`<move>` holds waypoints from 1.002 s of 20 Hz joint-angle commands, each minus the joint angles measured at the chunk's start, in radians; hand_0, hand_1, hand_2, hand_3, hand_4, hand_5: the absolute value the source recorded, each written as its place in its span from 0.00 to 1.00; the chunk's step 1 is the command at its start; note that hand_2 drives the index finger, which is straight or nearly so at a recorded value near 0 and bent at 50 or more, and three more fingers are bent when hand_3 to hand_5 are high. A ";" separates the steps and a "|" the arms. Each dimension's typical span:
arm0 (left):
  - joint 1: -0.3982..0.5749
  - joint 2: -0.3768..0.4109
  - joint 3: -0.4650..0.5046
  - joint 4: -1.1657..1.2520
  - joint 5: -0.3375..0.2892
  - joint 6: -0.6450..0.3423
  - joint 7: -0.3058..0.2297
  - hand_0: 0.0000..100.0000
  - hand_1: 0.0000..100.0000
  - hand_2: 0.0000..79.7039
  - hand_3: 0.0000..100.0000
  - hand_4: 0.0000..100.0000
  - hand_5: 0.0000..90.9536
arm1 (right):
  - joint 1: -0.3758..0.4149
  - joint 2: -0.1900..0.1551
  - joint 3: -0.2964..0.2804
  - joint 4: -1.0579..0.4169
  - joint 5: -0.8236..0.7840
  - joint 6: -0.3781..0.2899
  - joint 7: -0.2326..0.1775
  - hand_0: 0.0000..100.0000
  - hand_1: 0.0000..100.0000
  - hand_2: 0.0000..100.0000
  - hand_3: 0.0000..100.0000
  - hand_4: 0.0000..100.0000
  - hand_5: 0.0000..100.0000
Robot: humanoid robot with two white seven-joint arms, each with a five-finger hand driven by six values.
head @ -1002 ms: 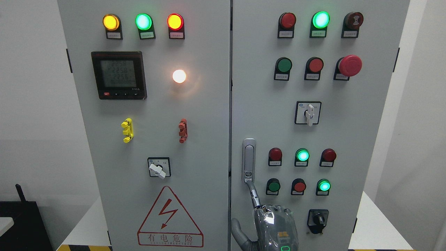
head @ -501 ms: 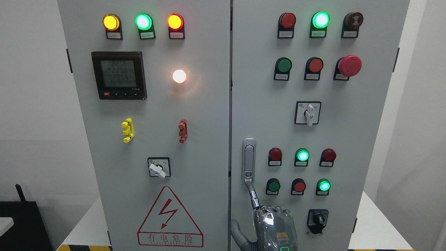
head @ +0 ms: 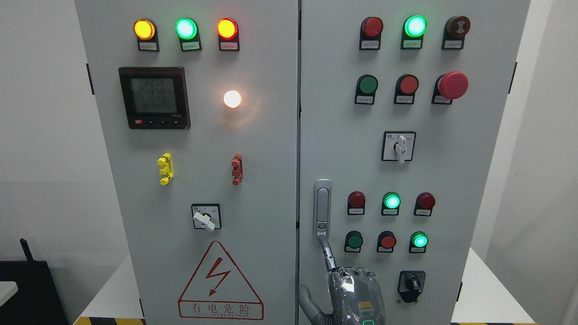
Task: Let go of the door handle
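Note:
The silver door handle sits upright on the left edge of the cabinet's right door, flush in its recess. My right hand, wrapped in clear plastic, comes up from the bottom edge just below it. Its index finger is stretched up, with the tip at the handle's lower end, touching or just under it. The thumb sticks out to the left. The hand grips nothing. The other fingers are hidden behind the back of the hand. The left arm does not show.
The grey cabinet has two shut doors. The right door carries lamps and push buttons, a red mushroom stop button and two rotary switches. The left door has a meter, lamps and a hazard triangle.
My right hand has sunk a few pixels, but the index fingertip has stayed at the handle's lower end. The handle and doors have not moved.

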 commanded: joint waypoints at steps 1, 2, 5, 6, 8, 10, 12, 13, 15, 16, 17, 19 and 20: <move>-0.002 0.000 -0.012 0.000 0.000 -0.001 0.000 0.12 0.39 0.00 0.00 0.00 0.00 | 0.003 0.000 -0.001 0.009 0.000 0.002 0.001 0.40 0.34 0.00 1.00 1.00 1.00; -0.002 0.000 -0.012 0.000 0.000 0.001 0.000 0.12 0.39 0.00 0.00 0.00 0.00 | 0.004 0.000 -0.001 0.009 0.000 0.002 0.001 0.40 0.34 0.00 1.00 1.00 1.00; -0.002 0.000 -0.012 0.000 0.000 0.001 0.000 0.12 0.39 0.00 0.00 0.00 0.00 | 0.004 0.000 -0.001 0.009 0.000 0.002 0.001 0.40 0.34 0.00 1.00 1.00 1.00; -0.002 0.000 -0.012 0.000 0.000 -0.001 0.000 0.12 0.39 0.00 0.00 0.00 0.00 | 0.003 0.000 -0.001 0.009 0.000 0.002 0.001 0.40 0.34 0.00 1.00 1.00 1.00; -0.002 0.000 -0.012 0.000 0.000 -0.001 0.000 0.12 0.39 0.00 0.00 0.00 0.00 | 0.003 0.005 0.000 0.009 0.000 0.001 -0.001 0.40 0.34 0.00 1.00 1.00 1.00; -0.002 0.000 -0.012 0.000 0.000 -0.001 0.000 0.12 0.39 0.00 0.00 0.00 0.00 | 0.001 0.007 0.000 0.008 0.000 0.001 -0.002 0.41 0.34 0.00 1.00 1.00 1.00; -0.002 0.000 -0.012 0.000 0.000 -0.001 0.000 0.12 0.39 0.00 0.00 0.00 0.00 | 0.001 0.008 -0.001 0.006 -0.002 0.001 -0.008 0.41 0.34 0.00 1.00 1.00 1.00; -0.002 0.000 -0.012 0.000 0.000 -0.001 0.000 0.12 0.39 0.00 0.00 0.00 0.00 | 0.001 0.010 -0.001 0.005 -0.002 0.001 -0.008 0.41 0.34 0.00 1.00 1.00 1.00; -0.002 0.000 -0.012 0.000 0.000 -0.001 0.000 0.12 0.39 0.00 0.00 0.00 0.00 | 0.001 0.010 -0.001 0.003 -0.002 0.001 -0.010 0.41 0.34 0.00 1.00 1.00 1.00; -0.002 0.000 -0.012 0.000 0.000 0.001 0.000 0.12 0.39 0.00 0.00 0.00 0.00 | 0.000 0.010 -0.001 0.003 -0.002 0.001 -0.011 0.41 0.34 0.00 1.00 1.00 1.00; -0.002 0.000 -0.012 0.000 0.000 -0.001 0.000 0.12 0.39 0.00 0.00 0.00 0.00 | 0.000 0.010 -0.001 0.003 -0.003 0.001 -0.011 0.41 0.34 0.00 1.00 1.00 1.00; -0.002 0.000 -0.012 0.000 0.000 0.001 0.000 0.12 0.39 0.00 0.00 0.00 0.00 | 0.000 0.010 -0.001 -0.001 -0.003 0.001 -0.015 0.40 0.34 0.00 1.00 1.00 1.00; -0.002 0.000 -0.012 0.000 0.000 0.001 0.000 0.12 0.39 0.00 0.00 0.00 0.00 | 0.000 0.010 -0.001 -0.004 -0.003 0.001 -0.015 0.40 0.34 0.00 1.00 1.00 1.00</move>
